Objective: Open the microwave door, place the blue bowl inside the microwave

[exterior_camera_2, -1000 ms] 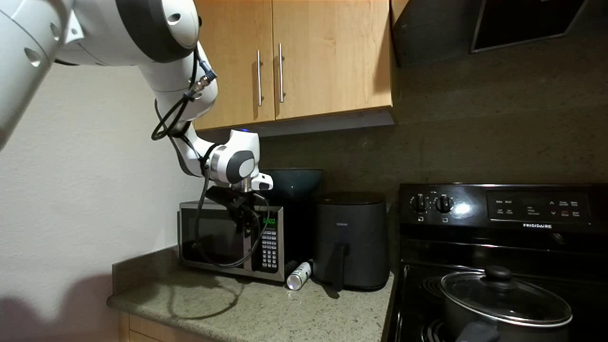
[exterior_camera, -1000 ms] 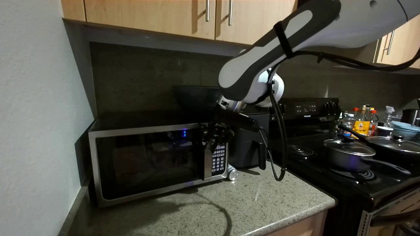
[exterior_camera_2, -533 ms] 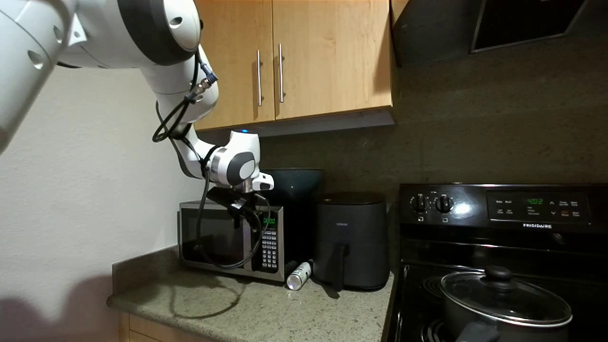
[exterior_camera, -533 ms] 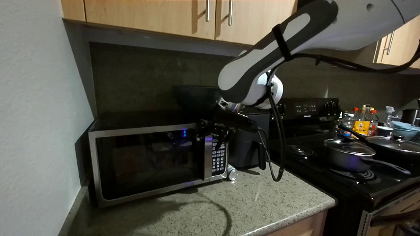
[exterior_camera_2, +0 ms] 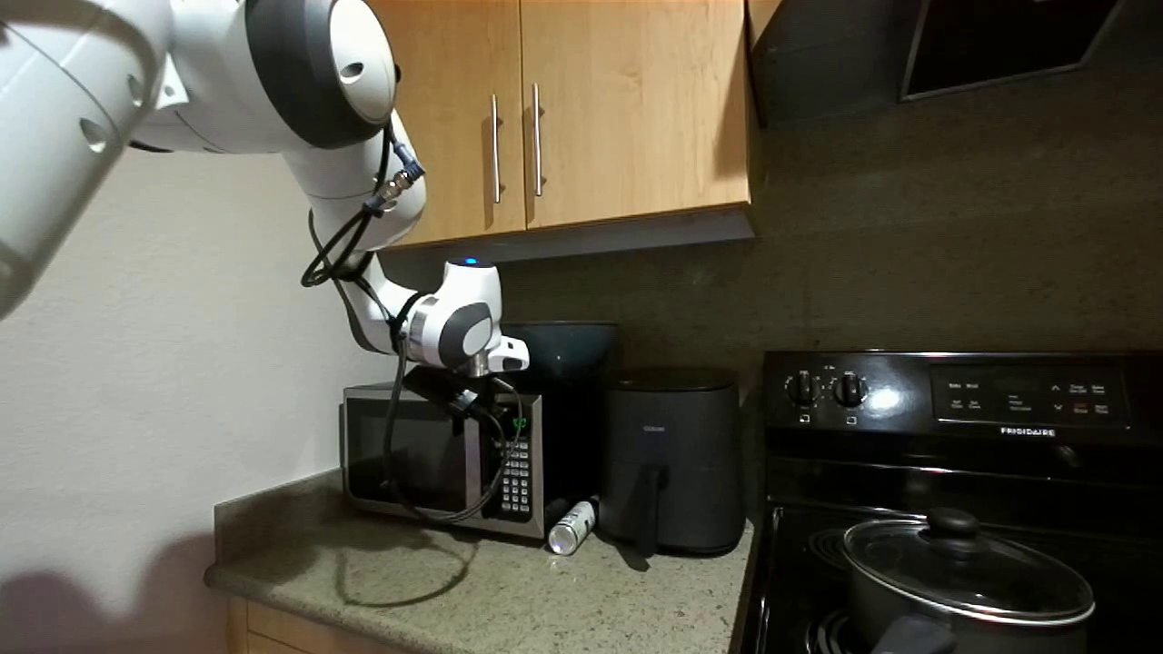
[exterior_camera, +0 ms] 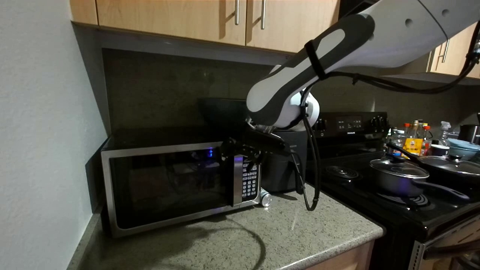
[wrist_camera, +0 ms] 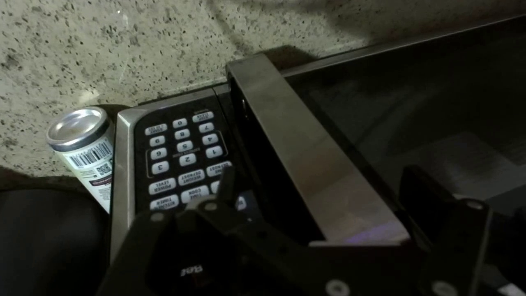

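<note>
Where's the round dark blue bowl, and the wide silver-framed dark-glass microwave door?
Round dark blue bowl (exterior_camera_2: 572,352): in an exterior view, outer wall.
Silver-framed dark-glass microwave door (exterior_camera: 168,189): in an exterior view, glass window.

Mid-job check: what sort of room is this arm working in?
A kitchen, probably a home one: a Frigidaire electric coil stove with a glass-lidded saucepan on it, and a countertop microwave beneath wood-toned wall cabinets.
</note>
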Robot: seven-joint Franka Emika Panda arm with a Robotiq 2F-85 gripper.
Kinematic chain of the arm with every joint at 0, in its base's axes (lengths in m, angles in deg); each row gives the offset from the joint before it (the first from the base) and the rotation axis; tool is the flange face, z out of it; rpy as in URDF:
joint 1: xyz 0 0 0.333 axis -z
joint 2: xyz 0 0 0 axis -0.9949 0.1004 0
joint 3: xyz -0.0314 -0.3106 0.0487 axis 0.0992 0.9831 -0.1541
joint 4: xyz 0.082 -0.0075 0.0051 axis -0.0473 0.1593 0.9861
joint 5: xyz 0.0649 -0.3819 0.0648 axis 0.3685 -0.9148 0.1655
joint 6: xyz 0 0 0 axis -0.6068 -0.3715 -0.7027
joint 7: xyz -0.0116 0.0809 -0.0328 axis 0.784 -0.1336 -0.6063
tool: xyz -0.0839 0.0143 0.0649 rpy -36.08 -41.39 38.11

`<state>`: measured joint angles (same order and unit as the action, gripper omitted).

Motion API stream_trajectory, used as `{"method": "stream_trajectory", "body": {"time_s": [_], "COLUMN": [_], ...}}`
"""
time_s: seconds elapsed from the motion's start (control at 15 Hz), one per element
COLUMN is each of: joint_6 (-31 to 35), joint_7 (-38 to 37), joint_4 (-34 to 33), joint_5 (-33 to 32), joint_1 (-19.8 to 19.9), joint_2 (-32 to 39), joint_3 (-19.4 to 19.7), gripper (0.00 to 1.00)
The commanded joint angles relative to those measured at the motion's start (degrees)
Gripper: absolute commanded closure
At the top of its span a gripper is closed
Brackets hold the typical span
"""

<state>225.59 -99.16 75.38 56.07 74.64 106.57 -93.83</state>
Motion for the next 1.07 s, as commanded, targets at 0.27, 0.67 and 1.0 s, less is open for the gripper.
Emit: {"method": "stream_trajectory", "body": {"time_s": [0.27,0.67,1.0], "joint_6": [-3.2,-8.3,-22.5], "joint_7": [1.8,3.1,2.9], "joint_4": [-0.7,-0.7,-0.6], "joint_5": [1.5,2.6,2.2], "joint_1": [0.8,2.0,2.2], "joint_2": [-0.5,-2.0,-6.8], "joint_3": [-1.6,-2.2,-2.2], "gripper": [0.53,0.81,0.82]}}
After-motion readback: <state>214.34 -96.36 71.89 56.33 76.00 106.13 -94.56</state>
